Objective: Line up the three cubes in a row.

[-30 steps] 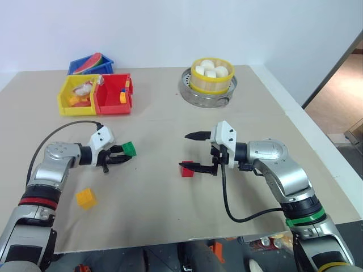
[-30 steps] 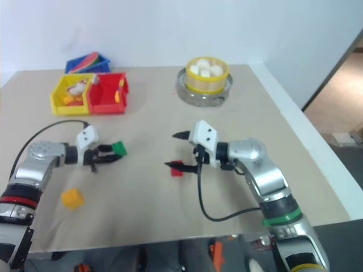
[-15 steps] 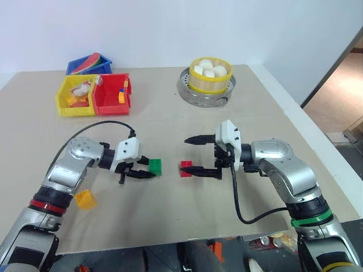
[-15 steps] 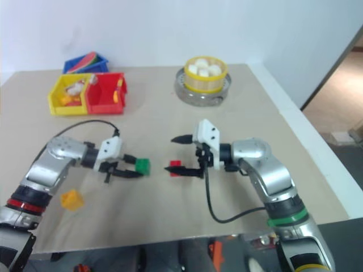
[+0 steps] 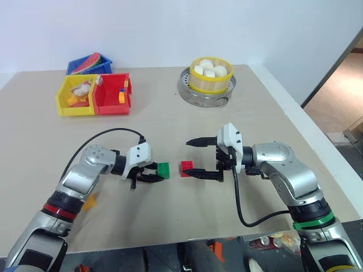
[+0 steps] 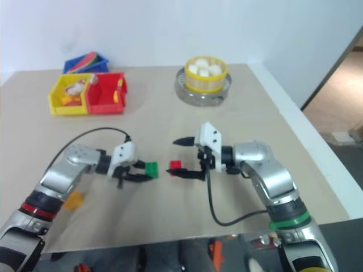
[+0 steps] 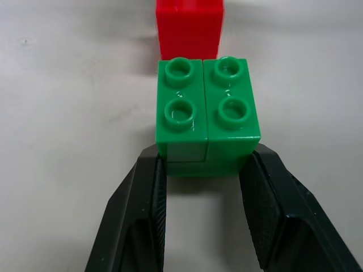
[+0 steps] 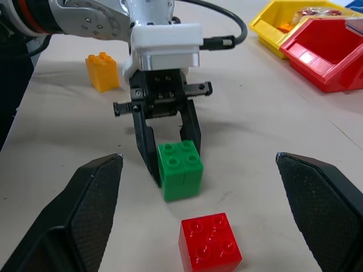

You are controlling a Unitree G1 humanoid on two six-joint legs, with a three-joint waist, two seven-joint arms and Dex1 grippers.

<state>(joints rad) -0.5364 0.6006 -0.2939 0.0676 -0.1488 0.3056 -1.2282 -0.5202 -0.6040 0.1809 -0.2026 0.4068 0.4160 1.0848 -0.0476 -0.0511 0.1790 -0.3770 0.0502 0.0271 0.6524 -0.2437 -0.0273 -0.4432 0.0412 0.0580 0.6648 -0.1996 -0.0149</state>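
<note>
On the table (image 5: 170, 119), our left claw (image 5: 154, 175), clamped on the green cube (image 5: 163, 169), had carried it beside the red cube (image 5: 186, 168); right claw (image 5: 205, 158) apart; yellow cube (image 8: 102, 71) remained.

1. Left tool (image 8: 170, 164) clamps the green cube (image 8: 180, 170) on the worktop (image 8: 266, 130).
2. Red cube (image 8: 210, 242) lies near, at 5 o'clock of the green.
3. Yellow cube (image 8: 102, 71) stands well apart, at 11 o'clock.
4. Right tool (image 8: 198, 221) fingers (image 8: 79, 221) spread wide.
</note>
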